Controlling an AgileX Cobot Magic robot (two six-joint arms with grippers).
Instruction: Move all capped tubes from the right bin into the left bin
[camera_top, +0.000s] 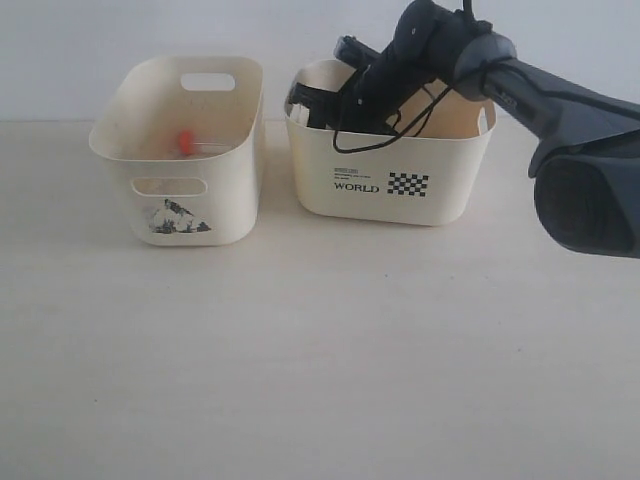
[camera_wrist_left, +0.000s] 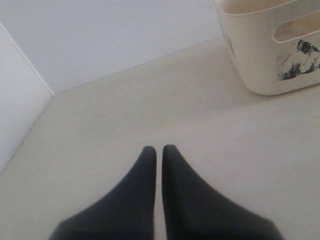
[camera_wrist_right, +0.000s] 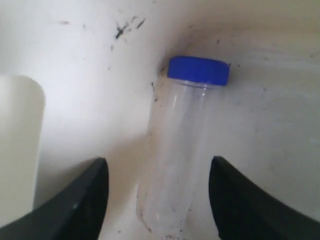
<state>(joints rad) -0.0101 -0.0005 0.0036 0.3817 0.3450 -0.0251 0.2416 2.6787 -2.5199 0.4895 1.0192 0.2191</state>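
Observation:
The left bin (camera_top: 205, 200), cream with a mountain picture, holds the orange-red capped tube (camera_top: 188, 142). Inside the right bin (camera_top: 440, 185), the one printed "WORLD", my right gripper (camera_wrist_right: 158, 165) is open; in the exterior view it is hidden behind the wall. In the right wrist view the blue-capped tube (camera_wrist_right: 180, 150) lies on the bin floor, its clear body between the two spread fingers (camera_wrist_right: 80, 200), neither touching it, its blue cap pointing away. My left gripper (camera_wrist_left: 159, 150) is shut with nothing in it, low over the table, apart from the left bin (camera_wrist_left: 260, 60).
The right arm (camera_top: 560, 120) reaches in from the right edge over the right bin's rim, with a black cable looping down its front wall. The two bins stand side by side near the back wall. Bare table (camera_top: 300, 360) lies in front of them.

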